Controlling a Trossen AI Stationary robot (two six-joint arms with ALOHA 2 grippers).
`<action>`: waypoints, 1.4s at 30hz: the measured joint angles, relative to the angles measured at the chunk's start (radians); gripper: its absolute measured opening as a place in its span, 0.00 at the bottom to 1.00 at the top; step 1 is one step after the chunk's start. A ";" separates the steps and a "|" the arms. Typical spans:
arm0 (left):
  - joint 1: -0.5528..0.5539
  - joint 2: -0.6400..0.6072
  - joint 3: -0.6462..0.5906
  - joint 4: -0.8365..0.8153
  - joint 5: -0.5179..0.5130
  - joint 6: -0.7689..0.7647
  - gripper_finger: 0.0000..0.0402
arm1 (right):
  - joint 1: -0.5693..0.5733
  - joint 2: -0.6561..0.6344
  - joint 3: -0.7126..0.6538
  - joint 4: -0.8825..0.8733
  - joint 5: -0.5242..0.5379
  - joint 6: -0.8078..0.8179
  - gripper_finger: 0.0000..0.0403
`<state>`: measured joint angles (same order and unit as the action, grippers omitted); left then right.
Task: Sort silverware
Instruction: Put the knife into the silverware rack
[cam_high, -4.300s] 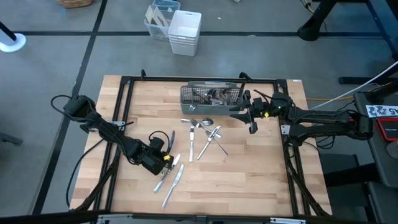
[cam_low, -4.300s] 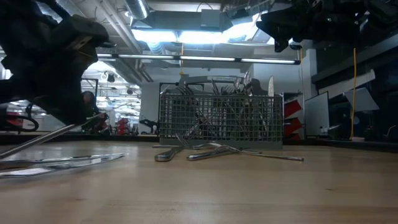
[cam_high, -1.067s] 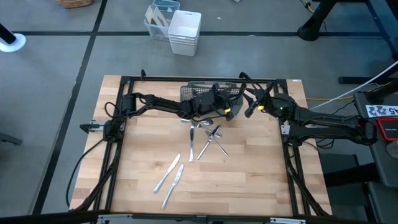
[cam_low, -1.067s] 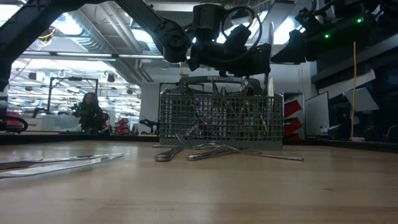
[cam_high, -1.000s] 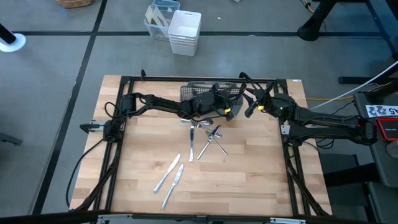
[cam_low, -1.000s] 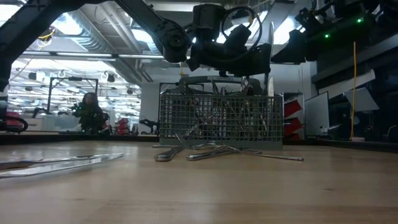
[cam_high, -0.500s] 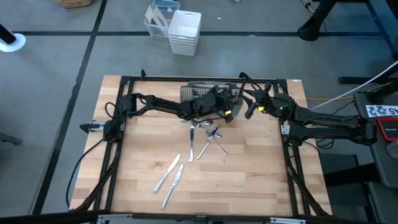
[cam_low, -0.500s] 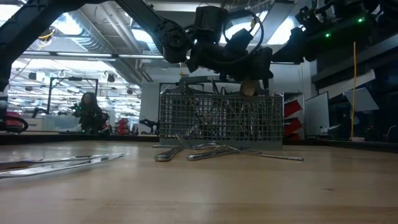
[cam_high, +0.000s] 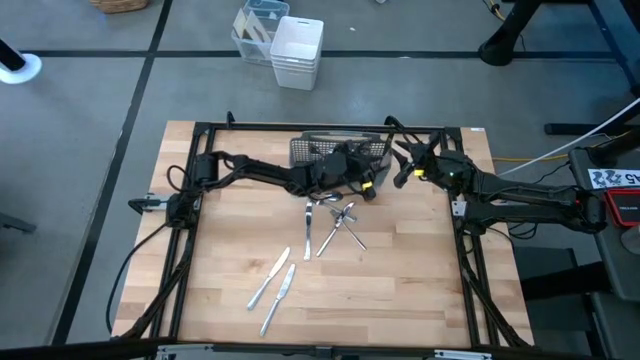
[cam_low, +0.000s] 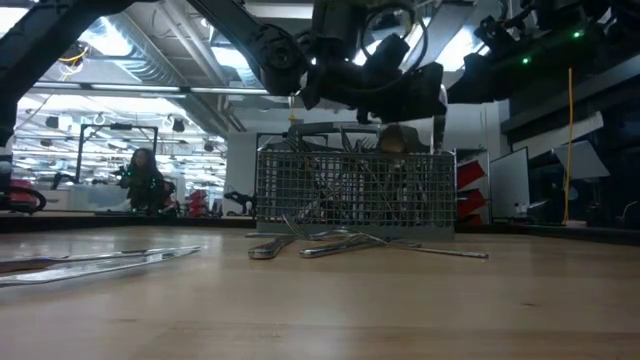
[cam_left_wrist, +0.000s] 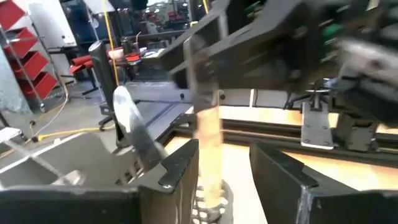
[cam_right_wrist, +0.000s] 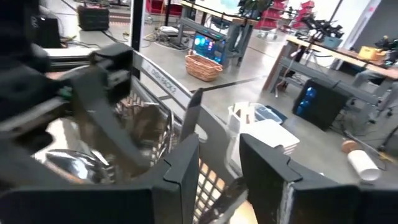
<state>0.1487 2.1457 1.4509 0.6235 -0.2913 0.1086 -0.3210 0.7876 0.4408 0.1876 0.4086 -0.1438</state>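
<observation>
Two knives (cam_high: 272, 285) are lying on the desk (cam_high: 400, 290) at the left front. The left gripper (cam_high: 366, 186) is hovering over the mesh caddy (cam_high: 330, 148), jaws parted and gripping nothing, a knife (cam_left_wrist: 205, 124) standing between them. Loose silverware (cam_high: 335, 222) is lying just in front of the caddy. The right gripper (cam_high: 403, 170) is waiting beside the caddy, jaws parted and empty

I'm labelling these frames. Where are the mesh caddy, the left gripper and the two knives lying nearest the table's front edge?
Mesh caddy (cam_low: 350, 195): low view, front wall.
Left gripper (cam_high: 366, 185): high view, between its fingertips.
Two knives (cam_high: 270, 279): high view, left knife's blade.
</observation>
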 joint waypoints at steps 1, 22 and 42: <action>-0.003 -0.001 0.000 0.002 0.000 0.004 0.34 | 0.000 0.000 0.000 0.000 0.006 -0.012 0.29; -0.133 -0.292 0.001 -0.723 -0.001 -0.287 0.35 | 0.000 -0.216 0.000 -0.005 0.045 -0.049 0.29; -0.610 -0.429 -0.043 -1.461 0.075 -1.227 0.35 | 0.001 -0.286 0.000 -0.014 -0.531 0.111 0.29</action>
<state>-0.4611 1.7168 1.4079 -0.8375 -0.2165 -1.1182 -0.3202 0.5014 0.4408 0.1734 -0.1221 -0.0331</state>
